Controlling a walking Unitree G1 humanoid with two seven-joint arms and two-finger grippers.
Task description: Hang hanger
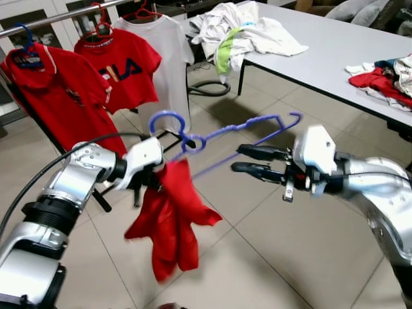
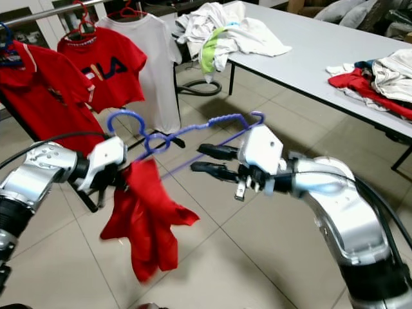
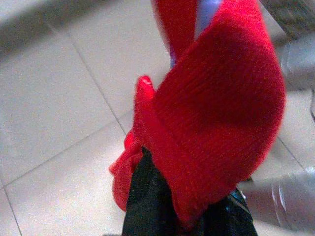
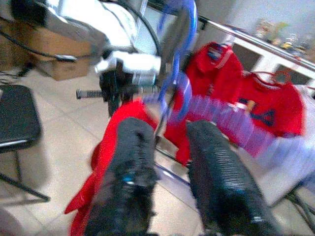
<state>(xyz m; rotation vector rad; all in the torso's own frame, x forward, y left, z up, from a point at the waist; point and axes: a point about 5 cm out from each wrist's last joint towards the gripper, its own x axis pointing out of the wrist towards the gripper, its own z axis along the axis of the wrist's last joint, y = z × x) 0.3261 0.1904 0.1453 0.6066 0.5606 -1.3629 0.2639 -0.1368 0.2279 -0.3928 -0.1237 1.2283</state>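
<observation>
A blue plastic hanger (image 1: 244, 125) hangs in the air in front of me, its hook (image 1: 166, 119) toward my left. A red garment (image 1: 170, 219) droops from its hook end. My left gripper (image 1: 156, 178) is shut on the red garment at the hanger's neck; in the left wrist view the red cloth (image 3: 216, 108) wraps over the black fingers (image 3: 147, 206). My right gripper (image 1: 248, 161) is open beside the hanger's lower bar, and I cannot tell if it touches. In the right wrist view its two fingers (image 4: 128, 167) stand apart, with the blue hanger (image 4: 177, 73) beyond them.
A clothes rack rail (image 1: 58, 18) at the back left carries two red shirts (image 1: 119, 67) and a white shirt (image 1: 168, 61) on hangers. A grey table (image 1: 335, 45) at the right holds piles of clothes (image 1: 244, 32). Tiled floor lies below.
</observation>
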